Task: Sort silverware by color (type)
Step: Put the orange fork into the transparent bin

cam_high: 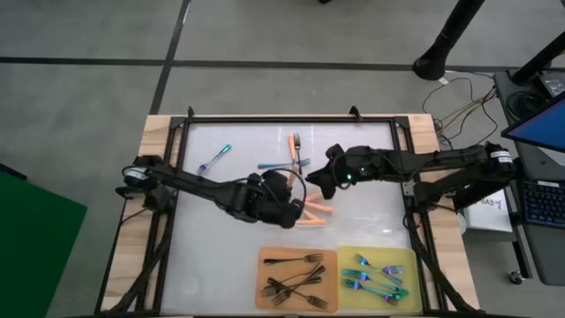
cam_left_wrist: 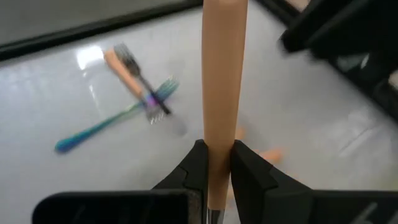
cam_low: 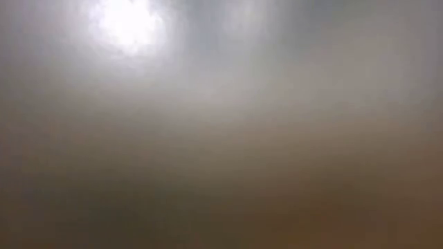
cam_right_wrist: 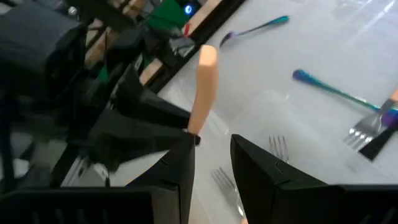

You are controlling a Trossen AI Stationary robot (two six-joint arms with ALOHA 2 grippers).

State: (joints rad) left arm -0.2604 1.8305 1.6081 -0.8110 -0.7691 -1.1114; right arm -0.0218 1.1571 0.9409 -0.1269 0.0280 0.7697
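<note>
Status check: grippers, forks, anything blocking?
Left gripper shut on orange-handled fork, mid-table. Right gripper open, beside it. Black forks on orange mat, iridescent forks on yellow mat. Loose forks still on table; nothing blocking.

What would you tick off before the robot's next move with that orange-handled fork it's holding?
1. Left gripper shut on the orange-handled fork: ok.
2. Fork upright between its fingers: ok.
3. Right gripper open, holding nothing: ok.
4. Black metal forks on the orange square mat: ok.
5. Iridescent blue-teal forks on the yellow square mat: ok.
6. A mat free for orange-handled forks: cannot tell.
</note>
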